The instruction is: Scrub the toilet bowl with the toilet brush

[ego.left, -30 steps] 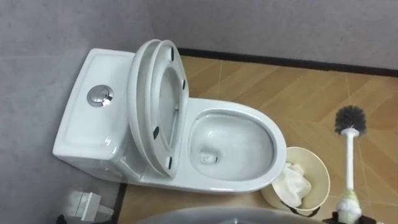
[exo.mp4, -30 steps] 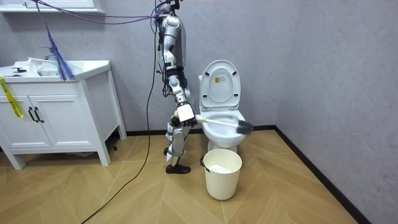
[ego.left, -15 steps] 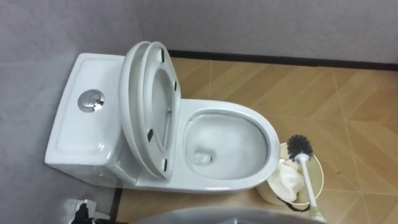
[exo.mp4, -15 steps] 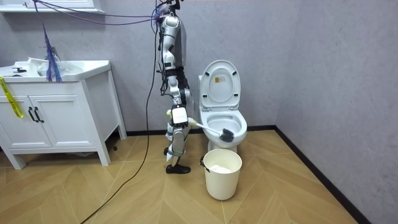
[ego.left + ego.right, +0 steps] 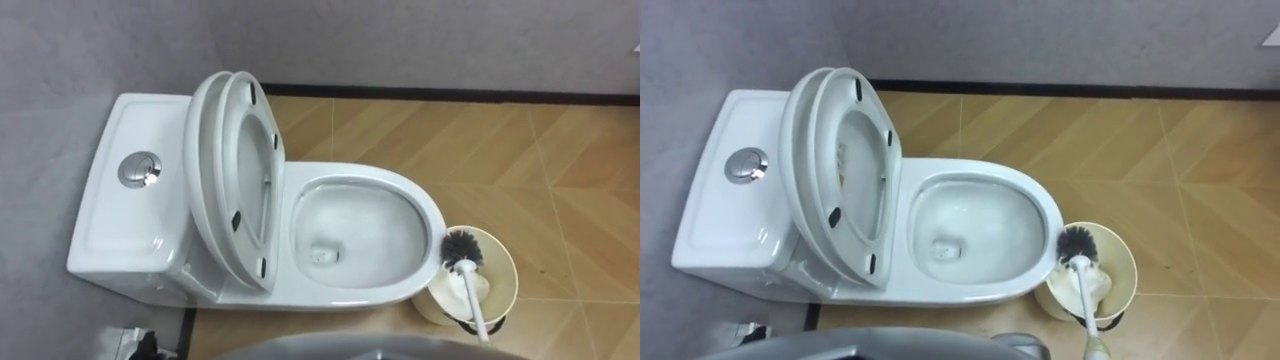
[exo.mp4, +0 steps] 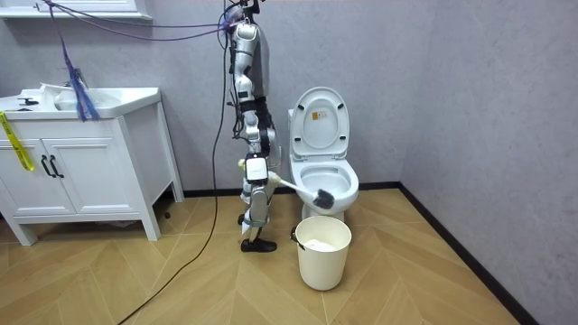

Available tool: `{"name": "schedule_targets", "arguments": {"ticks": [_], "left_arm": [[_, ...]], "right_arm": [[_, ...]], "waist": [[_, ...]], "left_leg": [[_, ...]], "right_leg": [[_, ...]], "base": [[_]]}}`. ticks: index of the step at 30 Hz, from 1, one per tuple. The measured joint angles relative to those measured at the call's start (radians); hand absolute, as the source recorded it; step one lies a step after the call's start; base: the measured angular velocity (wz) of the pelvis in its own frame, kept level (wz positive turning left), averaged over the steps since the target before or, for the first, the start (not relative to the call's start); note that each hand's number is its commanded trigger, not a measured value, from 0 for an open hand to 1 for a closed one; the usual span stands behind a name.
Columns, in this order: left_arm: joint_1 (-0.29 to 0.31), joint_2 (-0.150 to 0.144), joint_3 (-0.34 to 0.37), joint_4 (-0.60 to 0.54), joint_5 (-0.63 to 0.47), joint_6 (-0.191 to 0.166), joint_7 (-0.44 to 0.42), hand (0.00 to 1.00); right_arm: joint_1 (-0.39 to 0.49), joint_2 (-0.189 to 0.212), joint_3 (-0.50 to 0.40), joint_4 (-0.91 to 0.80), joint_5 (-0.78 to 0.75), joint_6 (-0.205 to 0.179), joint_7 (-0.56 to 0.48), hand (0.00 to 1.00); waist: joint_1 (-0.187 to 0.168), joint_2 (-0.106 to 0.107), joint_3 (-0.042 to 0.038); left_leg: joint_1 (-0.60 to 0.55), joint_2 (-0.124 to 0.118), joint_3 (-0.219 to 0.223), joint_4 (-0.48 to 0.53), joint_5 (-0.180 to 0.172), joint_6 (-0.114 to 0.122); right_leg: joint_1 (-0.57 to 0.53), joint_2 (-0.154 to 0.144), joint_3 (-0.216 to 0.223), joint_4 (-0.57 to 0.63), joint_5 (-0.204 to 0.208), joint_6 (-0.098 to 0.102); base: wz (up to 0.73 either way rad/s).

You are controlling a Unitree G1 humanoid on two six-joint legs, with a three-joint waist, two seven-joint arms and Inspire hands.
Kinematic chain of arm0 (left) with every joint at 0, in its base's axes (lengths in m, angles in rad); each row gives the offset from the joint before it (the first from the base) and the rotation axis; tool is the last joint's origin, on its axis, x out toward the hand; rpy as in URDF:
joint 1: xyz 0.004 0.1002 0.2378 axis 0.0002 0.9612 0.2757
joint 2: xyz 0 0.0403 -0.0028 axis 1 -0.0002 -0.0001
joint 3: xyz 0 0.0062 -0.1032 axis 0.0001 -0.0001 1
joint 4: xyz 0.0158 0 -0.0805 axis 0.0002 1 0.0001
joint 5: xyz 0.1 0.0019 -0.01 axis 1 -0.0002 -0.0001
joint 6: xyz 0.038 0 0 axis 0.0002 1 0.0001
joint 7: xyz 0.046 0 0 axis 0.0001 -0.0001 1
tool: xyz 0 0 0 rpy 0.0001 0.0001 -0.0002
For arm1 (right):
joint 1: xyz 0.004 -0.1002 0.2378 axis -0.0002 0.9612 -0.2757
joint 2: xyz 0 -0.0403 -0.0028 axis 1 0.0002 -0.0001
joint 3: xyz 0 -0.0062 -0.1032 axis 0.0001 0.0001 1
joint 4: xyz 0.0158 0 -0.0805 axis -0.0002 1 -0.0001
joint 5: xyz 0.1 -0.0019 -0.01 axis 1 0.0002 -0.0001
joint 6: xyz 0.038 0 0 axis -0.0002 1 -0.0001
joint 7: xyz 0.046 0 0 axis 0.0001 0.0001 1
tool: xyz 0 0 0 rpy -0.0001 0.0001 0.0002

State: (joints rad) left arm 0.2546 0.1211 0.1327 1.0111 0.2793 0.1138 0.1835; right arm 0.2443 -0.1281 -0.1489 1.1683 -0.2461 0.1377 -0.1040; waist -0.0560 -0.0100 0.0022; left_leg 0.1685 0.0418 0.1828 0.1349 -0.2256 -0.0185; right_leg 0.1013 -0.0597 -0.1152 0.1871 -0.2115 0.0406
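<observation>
Robot is standing side-on to the toilet [image 5: 436, 215]: tank at 9 o'clock, bowl pointing toward 3 in the eye views. Seat and lid [image 5: 232, 190] are standing upright against the tank, leaving the bowl fully open.

Right hand [image 6: 256, 170] is clamping the handle of the toilet brush [image 5: 462, 250] in the room view, fingers wrapped round it. The handle is running in from 5 o'clock. Brush head is hanging just outside the bowl's front rim at 4 o'clock, over the near edge of the bucket [image 5: 508, 268]. Can't tell if it is touching either rim. Bucket is sitting tight against the bowl's front, holding a white wad [image 5: 449, 288].

Clearance: grey wall [image 5: 420, 40] and dark baseboard [image 5: 450, 94] are closing off 12 o'clock, and the wall is also backing the tank at 9. Wood floor [image 5: 570, 170] is lying open from 1 to 3 o'clock. A white vanity [image 6: 86, 167] is standing well apart on the room view's left, with open floor running between.
</observation>
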Motion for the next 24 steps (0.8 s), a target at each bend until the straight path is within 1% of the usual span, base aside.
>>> {"name": "schedule_targets", "arguments": {"ticks": [2,7,12,16,21,24], "left_arm": [[0.001,0.000,0.000,0.000,0.023,0.016,-0.001,0.00],[-0.001,0.000,-0.002,0.000,0.043,0.034,-0.004,0.00],[-0.003,-0.002,-0.002,0.000,0.043,0.040,-0.018,0.00],[-0.009,-0.009,-0.002,0.000,0.044,0.042,-0.020,0.00],[-0.009,-0.017,-0.002,0.000,0.045,0.054,-0.026,0.00],[-0.009,-0.018,-0.002,0.000,0.045,0.055,-0.034,0.00]], "right_arm": [[0.001,0.005,0.012,0.000,0.001,0.016,0.021,0.00],[-0.002,0.007,0.019,0.000,0.001,0.036,0.032,0.00],[0.001,0.007,0.020,-0.001,0.001,0.038,0.044,0.00],[0.001,0.007,0.020,-0.001,0.001,0.039,0.054,0.00],[0.002,0.008,0.019,0.000,0.002,0.040,0.053,0.00],[0.003,0.008,0.019,-0.001,0.001,0.049,0.053,0.00]], "waist": [[0.001,0.001,0.0002],[0.001,0.001,0.0000],[0.001,0.001,-0.0004],[0.001,0.001,-0.0008],[0.001,-0.001,-0.0013],[0.001,0.000,-0.0011]], "left_leg": [[-0.002,0.000,-0.005,-0.002,0.000,0.000],[-0.002,0.000,-0.007,-0.005,0.000,0.000],[-0.002,0.000,-0.006,-0.005,0.000,0.000],[-0.001,0.000,-0.006,-0.004,0.000,0.000],[0.000,0.000,-0.006,0.000,0.000,0.000],[0.000,0.000,-0.006,0.000,0.000,0.000]], "right_leg": [[0.000,0.001,0.000,0.001,0.000,0.000],[0.000,0.002,0.001,0.001,0.000,0.000],[0.000,0.002,0.003,0.004,0.000,0.000],[0.000,0.002,0.003,0.003,0.000,0.000],[0.001,0.002,0.006,0.002,0.000,0.000],[0.001,0.002,0.008,0.002,0.000,0.000]], "base": [[0.02],[0.01],[0.00],[0.00],[0.00],[0.00]]}}
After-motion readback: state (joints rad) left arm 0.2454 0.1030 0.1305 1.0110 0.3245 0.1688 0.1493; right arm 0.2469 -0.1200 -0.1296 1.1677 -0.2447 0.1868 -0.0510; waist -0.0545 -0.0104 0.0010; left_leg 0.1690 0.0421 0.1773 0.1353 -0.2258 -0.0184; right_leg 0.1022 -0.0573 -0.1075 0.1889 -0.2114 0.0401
